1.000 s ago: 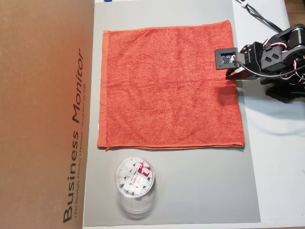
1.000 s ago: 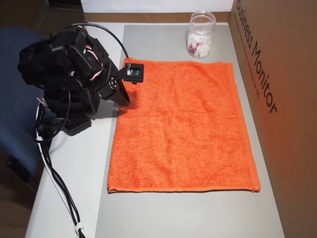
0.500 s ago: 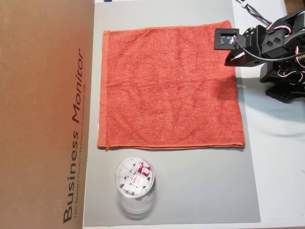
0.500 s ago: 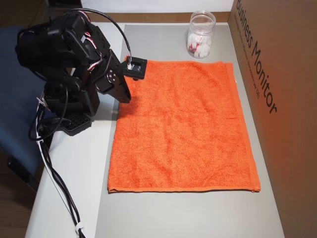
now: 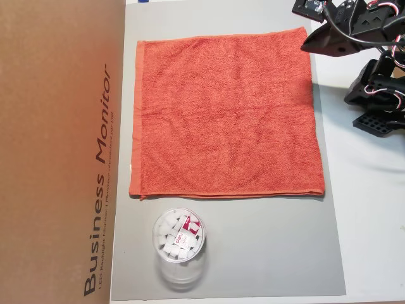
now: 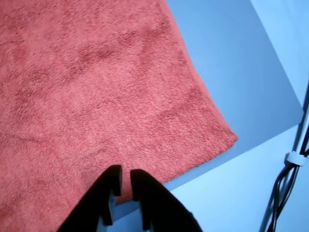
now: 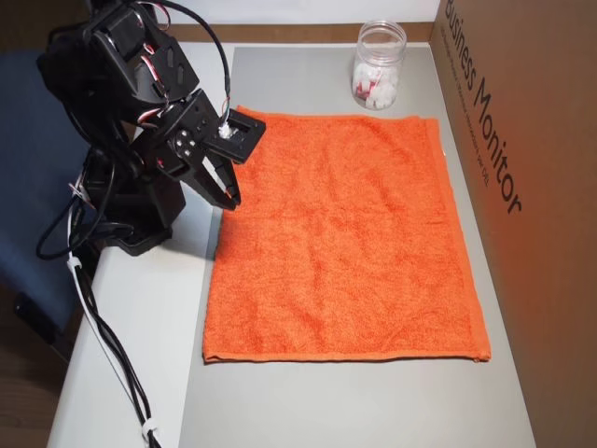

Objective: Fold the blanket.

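The blanket is an orange terry towel (image 5: 224, 114) lying flat and folded over on a grey mat (image 5: 266, 253). It shows in both overhead views (image 7: 345, 243) and fills most of the wrist view (image 6: 96, 87). My gripper (image 5: 305, 45) hovers over the towel's edge near one corner, at the top right in one overhead view and at the left edge in the other (image 7: 227, 198). In the wrist view the gripper (image 6: 122, 174) has its two black fingers almost together with a thin slit between them, and it holds nothing. The towel corner (image 6: 231, 135) lies just to the right.
A clear plastic jar (image 5: 179, 244) of white pieces stands on the mat beside the towel (image 7: 378, 67). A brown cardboard box (image 5: 57, 152) walls one side (image 7: 532, 187). The arm base (image 7: 140, 224) and its cables (image 7: 103, 327) sit off the mat.
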`<state>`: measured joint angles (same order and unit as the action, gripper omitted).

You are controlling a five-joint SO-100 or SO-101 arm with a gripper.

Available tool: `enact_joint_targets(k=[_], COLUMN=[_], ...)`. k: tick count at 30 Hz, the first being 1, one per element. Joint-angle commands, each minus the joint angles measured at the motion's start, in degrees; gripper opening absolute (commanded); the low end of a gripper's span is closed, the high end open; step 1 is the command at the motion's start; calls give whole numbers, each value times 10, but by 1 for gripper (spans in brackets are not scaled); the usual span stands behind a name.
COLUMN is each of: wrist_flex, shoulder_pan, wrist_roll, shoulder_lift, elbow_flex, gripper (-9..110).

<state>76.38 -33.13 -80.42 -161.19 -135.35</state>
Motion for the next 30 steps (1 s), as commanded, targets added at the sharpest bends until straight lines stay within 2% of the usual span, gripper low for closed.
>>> enact_joint_targets(k=[1, 15, 22, 30], wrist_flex=[1, 1, 1, -1], shoulder_pan=[-37, -149, -201, -252], wrist_roll=[-6, -158, -186, -187], shoulder_lift=[11, 144, 204, 247], elbow_flex=[38, 171, 207, 230], gripper=[0, 1, 2, 18])
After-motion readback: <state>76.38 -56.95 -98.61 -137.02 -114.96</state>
